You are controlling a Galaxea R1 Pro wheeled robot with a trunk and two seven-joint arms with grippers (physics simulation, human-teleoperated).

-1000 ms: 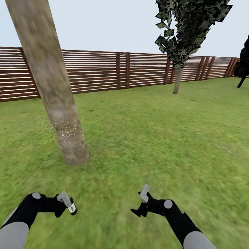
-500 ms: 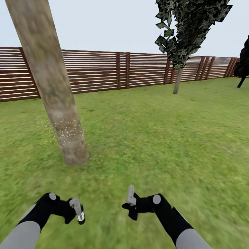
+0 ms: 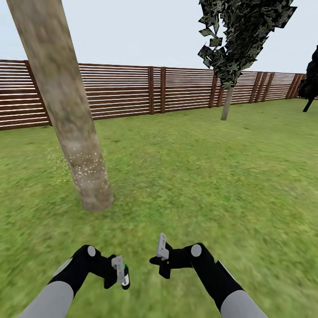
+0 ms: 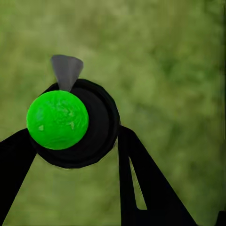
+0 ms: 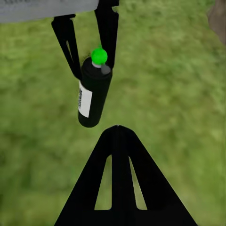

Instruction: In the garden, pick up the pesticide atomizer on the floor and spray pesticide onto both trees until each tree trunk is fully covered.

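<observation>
**What the robot's arms look like**

Both arms are grey near the body and black further out, each with a round grey button on the joint. The left hand [image 3: 120, 274] and the right hand [image 3: 161, 252] have a pale grey block and flat black fingers [image 5: 117, 179] with long slots cut through

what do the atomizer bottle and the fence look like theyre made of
The atomizer: smooth black body, likely plastic, with a pale paper-like label and a glossy bright green cap; the left gripper has its jaws closed on it. The fence: brown horizontal slats on darker posts, looks like stained wood, matte, though the render leaves grain unclear.
</observation>
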